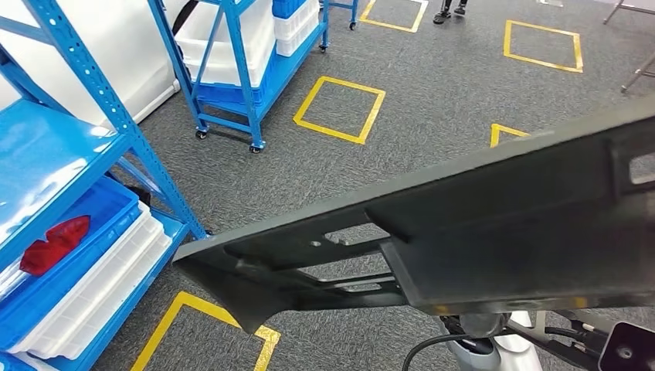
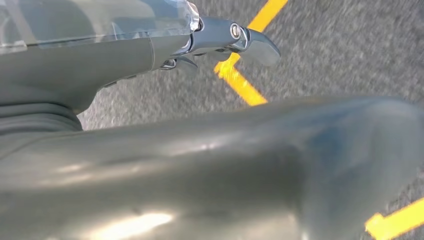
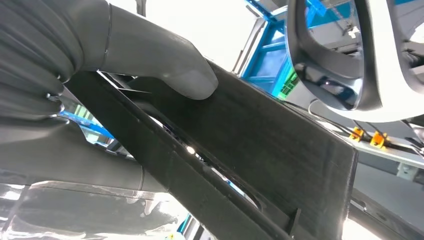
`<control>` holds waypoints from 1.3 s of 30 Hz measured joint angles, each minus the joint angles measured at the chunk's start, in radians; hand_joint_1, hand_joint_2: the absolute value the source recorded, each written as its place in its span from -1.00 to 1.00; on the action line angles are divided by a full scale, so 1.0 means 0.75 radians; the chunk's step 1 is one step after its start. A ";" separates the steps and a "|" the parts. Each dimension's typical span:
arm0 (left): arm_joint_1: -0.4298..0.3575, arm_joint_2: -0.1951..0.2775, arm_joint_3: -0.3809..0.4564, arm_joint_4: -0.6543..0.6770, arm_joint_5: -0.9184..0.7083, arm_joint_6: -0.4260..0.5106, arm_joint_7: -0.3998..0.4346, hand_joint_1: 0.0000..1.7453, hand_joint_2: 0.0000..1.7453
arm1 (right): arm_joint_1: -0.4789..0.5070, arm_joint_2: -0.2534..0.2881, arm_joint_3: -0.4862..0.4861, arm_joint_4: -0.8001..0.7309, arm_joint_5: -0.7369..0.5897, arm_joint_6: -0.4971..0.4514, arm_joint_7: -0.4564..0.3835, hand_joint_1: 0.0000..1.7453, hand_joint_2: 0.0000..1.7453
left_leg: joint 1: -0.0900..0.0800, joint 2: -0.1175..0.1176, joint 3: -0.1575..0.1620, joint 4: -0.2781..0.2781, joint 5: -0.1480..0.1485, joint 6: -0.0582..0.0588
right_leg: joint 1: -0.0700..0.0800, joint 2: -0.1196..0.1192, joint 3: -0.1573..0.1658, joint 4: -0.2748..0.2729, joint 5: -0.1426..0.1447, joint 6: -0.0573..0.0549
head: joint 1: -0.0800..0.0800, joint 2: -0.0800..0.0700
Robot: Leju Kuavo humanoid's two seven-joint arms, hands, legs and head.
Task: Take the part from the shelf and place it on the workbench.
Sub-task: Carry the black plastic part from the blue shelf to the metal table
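Note:
The part (image 1: pixel 479 232) is a long, dark, flat plastic panel with slots. In the head view it stretches from lower left to the right edge, held up above the carpet. My right hand (image 3: pixel 100 50) grips it: the grey thumb (image 3: pixel 170 67) presses on the part's (image 3: pixel 260 135) broad face, and the rest of the hand lies under it. My left hand (image 2: pixel 200 170) is over the grey floor, with its thick thumb and dark fingers (image 2: pixel 225 37) apart and nothing between them.
A blue shelf (image 1: pixel 116 131) stands at the left, holding a blue bin with a red object (image 1: pixel 54 243) and white trays (image 1: pixel 100 290). A blue wheeled rack (image 1: pixel 239 69) stands further back. Yellow tape squares (image 1: pixel 340 108) mark the carpet. A person's feet (image 1: pixel 452 11) are at the far edge.

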State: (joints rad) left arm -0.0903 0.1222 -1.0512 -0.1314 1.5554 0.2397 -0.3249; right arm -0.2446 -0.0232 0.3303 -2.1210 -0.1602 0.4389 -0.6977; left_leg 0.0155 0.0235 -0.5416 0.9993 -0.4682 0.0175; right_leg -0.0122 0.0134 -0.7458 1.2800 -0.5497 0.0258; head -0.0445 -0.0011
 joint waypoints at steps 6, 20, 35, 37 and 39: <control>0.001 0.033 0.071 0.003 0.000 0.043 -0.025 -1.00 -1.00 | 0.032 0.080 -0.068 0.000 0.007 0.068 0.000 1.00 1.00 | -0.011 0.087 0.010 0.006 -0.017 -0.022 | 0.012 -0.097 0.178 -0.304 0.128 -0.025 | 0.000 0.000; 0.003 0.097 0.087 0.007 0.000 0.004 -0.021 -1.00 -1.00 | 0.100 0.178 -0.111 -0.036 0.022 0.065 -0.002 1.00 1.00 | 0.006 -0.078 -0.066 0.148 -0.038 -0.068 | 0.011 0.100 0.196 -0.340 0.138 -0.077 | 0.000 0.000; -0.024 0.067 0.054 0.006 -0.010 -0.110 -0.034 -1.00 -1.00 | 0.092 0.139 -0.073 -0.079 0.128 -0.084 0.000 1.00 1.00 | -0.010 0.061 -0.001 0.003 -0.008 -0.011 | 0.011 -0.058 0.121 -0.200 0.099 -0.024 | 0.000 0.000; -0.026 0.058 0.050 0.006 -0.006 -0.108 -0.033 -1.00 -1.00 | 0.083 0.126 -0.059 -0.079 0.127 -0.084 0.000 1.00 1.00 | -0.015 0.085 0.004 0.005 -0.015 -0.022 | 0.023 -0.096 0.187 -0.326 0.129 -0.038 | 0.000 0.000; -0.027 0.048 0.045 0.006 -0.004 -0.106 -0.032 -1.00 -1.00 | 0.074 0.113 -0.048 -0.077 0.124 -0.084 0.000 1.00 1.00 | -0.018 0.107 0.009 0.004 -0.018 -0.035 | 0.030 -0.083 0.190 -0.344 0.130 -0.050 | 0.000 0.000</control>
State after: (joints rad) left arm -0.1104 0.1581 -1.0171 -0.1267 1.5521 0.1606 -0.3486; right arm -0.1890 0.0612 0.2941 -2.1791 -0.0674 0.3761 -0.6977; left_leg 0.0019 0.1040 -0.5348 1.0025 -0.4821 -0.0084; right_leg 0.0106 -0.0487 -0.6032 1.0223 -0.4525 -0.0119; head -0.0446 -0.0011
